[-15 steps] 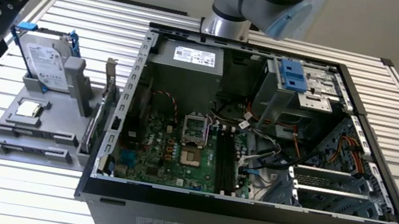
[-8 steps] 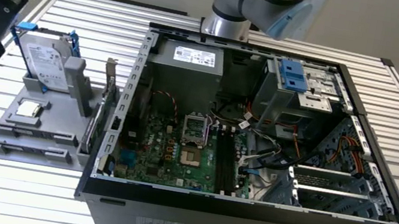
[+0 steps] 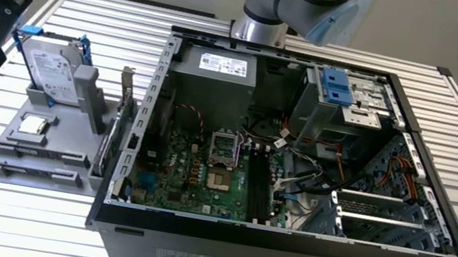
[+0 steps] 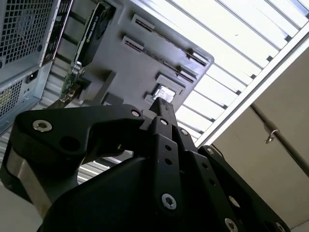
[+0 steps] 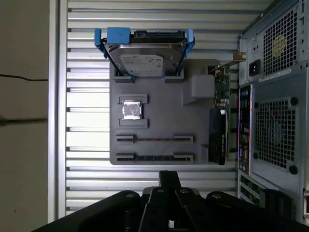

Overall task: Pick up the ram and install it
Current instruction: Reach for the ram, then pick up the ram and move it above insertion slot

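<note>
1. My gripper (image 5: 169,174) hangs over the slatted table (image 5: 87,29), just beside the gray holder (image 5: 164,111). The jaws are clenched together with nothing between them.
2. The ram (image 5: 154,157) stands on edge in the long slotted rail of the holder nearest my fingertips, apart from them. A second, similar rail runs beside it; I cannot tell whether that one holds a stick too.
3. The same holder carries a hard drive (image 5: 145,58) in blue rails, propped at the far end. A square processor chip (image 5: 131,109) lies between the drive and the rails. An expansion card (image 5: 218,137) stands on edge on the side toward the case.
4. In the exterior view, the open computer case (image 3: 285,239) lies on its side at the exterior view's right of the holder. Its motherboard (image 3: 195,165) is exposed, with long black memory slots (image 3: 261,186) beside the processor socket.
</note>
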Robot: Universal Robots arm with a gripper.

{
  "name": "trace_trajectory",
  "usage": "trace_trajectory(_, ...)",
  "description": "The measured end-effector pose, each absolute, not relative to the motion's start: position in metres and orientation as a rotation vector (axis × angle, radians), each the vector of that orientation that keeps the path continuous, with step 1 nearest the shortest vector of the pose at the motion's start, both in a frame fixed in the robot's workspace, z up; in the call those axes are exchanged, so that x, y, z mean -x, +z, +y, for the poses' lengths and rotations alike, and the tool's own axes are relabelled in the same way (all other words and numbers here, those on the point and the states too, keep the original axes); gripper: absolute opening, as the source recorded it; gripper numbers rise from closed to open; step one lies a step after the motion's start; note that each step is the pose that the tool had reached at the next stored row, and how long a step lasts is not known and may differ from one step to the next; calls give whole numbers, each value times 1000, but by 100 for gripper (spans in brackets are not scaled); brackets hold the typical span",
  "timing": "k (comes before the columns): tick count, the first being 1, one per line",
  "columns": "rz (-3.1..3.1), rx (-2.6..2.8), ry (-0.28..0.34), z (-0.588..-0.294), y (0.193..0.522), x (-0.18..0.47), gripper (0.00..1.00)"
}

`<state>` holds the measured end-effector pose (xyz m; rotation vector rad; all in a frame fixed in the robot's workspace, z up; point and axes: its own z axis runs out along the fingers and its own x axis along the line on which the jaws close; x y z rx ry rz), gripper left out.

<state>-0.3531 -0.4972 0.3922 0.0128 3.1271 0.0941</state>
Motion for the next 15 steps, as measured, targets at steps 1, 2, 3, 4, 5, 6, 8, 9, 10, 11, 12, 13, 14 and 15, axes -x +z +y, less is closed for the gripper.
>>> trace_trajectory(1,3127,-15,94,-497,392,353,0)
trace_trajectory(2,3127,-18,94,-497,392,353,0)
trace_trajectory(3,3127,-22,94,-497,392,353,0)
trace_trajectory(4,3127,-25,94,-497,392,353,0)
trace_trajectory(5,3127,-29,94,-497,392,353,0)
trace_trajectory(6,3127,-33,94,-497,392,353,0)
trace_trajectory(8,3126,-42,94,-497,392,353,0)
trace_trajectory(9,3127,-46,94,-497,392,353,0)
trace_trajectory(10,3126,-51,94,-497,392,353,0)
trace_trajectory(11,3126,-56,94,-497,392,353,0)
trace_trajectory(12,3126,-61,94,-497,392,353,0)
trace_trajectory(13,3126,-65,94,-497,392,353,0)
trace_trajectory(14,3126,-70,94,-497,392,353,0)
trace_trajectory(15,3126,-76,94,-497,392,353,0)
